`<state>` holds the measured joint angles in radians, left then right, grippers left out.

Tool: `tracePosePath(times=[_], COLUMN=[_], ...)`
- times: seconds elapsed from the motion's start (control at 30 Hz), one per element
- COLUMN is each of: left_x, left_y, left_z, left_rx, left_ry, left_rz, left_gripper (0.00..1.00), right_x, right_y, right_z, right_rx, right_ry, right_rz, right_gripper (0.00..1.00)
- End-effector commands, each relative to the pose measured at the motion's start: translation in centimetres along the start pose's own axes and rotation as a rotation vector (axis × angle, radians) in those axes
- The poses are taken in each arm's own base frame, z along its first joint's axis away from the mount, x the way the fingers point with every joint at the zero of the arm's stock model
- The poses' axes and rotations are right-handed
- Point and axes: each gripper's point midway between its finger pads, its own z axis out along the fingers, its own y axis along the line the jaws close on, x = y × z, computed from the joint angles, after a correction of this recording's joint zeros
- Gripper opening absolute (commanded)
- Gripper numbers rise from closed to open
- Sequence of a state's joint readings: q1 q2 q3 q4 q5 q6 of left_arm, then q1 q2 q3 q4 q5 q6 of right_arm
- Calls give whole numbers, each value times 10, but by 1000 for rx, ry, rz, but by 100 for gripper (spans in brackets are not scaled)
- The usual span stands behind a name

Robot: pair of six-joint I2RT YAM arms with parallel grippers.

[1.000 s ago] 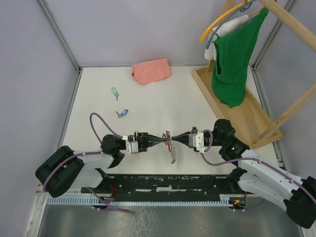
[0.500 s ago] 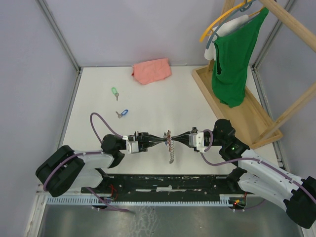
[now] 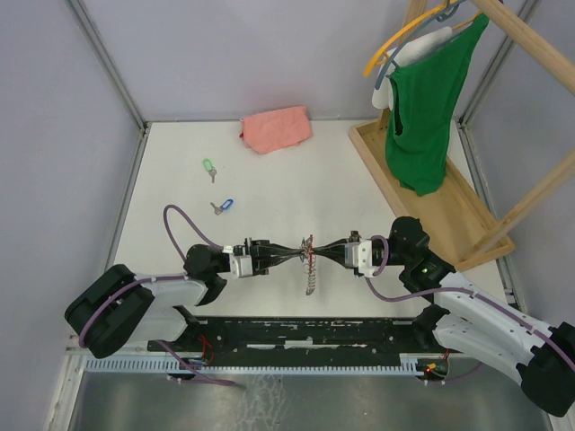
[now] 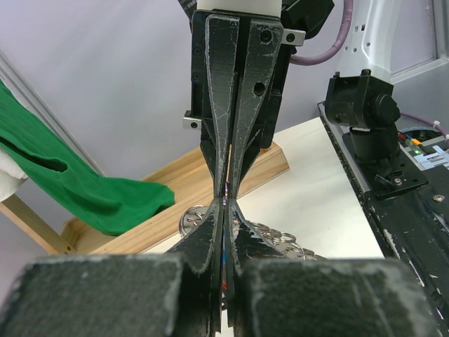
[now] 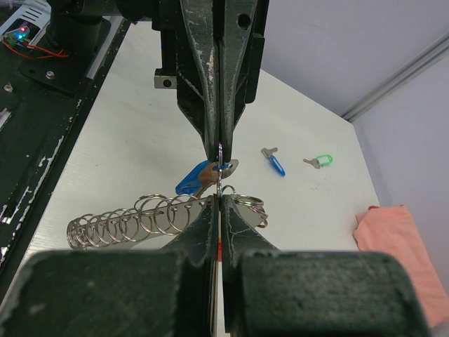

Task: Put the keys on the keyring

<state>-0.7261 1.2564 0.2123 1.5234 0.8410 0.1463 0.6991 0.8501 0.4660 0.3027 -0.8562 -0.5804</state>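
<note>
My left gripper (image 3: 298,253) and right gripper (image 3: 313,252) meet tip to tip above the table's near middle, both shut. The keyring (image 3: 309,278), a metal strip carrying several split rings, hangs from them; it also shows in the right wrist view (image 5: 133,221) and the left wrist view (image 4: 280,232). The right gripper (image 5: 219,198) pinches a ring of it. A blue-headed key (image 5: 193,181) sits at the left gripper's tips, against that ring. A loose blue key (image 3: 223,206) and a green key (image 3: 208,168) lie on the table at far left, also in the right wrist view, blue (image 5: 275,163) and green (image 5: 319,161).
A pink cloth (image 3: 276,128) lies at the back. A wooden rack base (image 3: 449,224) stands at right, with a green shirt (image 3: 422,117) on a hanger above it. Grey walls close off the back and left.
The hanging strip of rings has swung slightly left and hangs straighter. Both grippers stay pinched together at about the same place.
</note>
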Motion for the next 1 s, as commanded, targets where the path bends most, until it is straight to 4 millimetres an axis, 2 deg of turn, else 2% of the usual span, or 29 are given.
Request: tracePosePath(times=[0.0, 0.97], left_x=[-47, -47], left_y=[15, 16], left_z=[6, 11], left_rx=[-38, -22], left_ry=[-153, -160], left_rz=[161, 143], left_gripper=[3, 3], right_x=[-27, -35], right_y=[-16, -9], right_z=[0, 2], right_rx=[27, -30], right_ry=[-64, -94], right_rz=[-75, -48], right_gripper=[1, 1])
